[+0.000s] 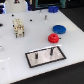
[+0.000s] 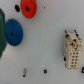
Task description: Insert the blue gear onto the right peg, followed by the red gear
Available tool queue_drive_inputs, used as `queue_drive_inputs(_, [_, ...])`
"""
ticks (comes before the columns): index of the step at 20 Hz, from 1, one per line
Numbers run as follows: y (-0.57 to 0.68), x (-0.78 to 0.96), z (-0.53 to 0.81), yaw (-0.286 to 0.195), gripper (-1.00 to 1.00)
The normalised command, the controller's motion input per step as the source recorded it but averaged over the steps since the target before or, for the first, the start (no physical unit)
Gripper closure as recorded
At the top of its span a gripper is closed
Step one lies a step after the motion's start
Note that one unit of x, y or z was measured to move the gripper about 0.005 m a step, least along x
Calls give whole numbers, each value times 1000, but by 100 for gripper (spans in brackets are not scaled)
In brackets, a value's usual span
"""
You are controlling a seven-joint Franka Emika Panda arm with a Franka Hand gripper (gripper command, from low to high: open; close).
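In the exterior view the blue gear (image 1: 59, 28) lies flat on the white table, toward the exterior view's right. The smaller red gear (image 1: 53, 37) lies just in front of it, close beside it. The black-bordered white plate (image 1: 44, 61) sits nearer the front with two thin dark pins, and the right peg (image 1: 51, 50) stands bare. The wrist view looks down from high up on the blue gear (image 2: 12, 31) and the red gear (image 2: 28, 7); the plate is outside it. A gripper finger shows at the left edge of the wrist view.
A cream block with holes (image 1: 19, 27) stands at the exterior view's left and also shows in the wrist view as the same block (image 2: 71, 50). A small dark post (image 1: 45, 16) stands at the back. Two small dark posts (image 2: 25, 71) dot the table in the wrist view.
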Motion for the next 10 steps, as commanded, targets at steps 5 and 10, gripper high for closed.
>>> queue_drive_inputs(5, [724,-503,-2,0,-100])
queue_drive_inputs(10, [733,-460,-87,0,-100])
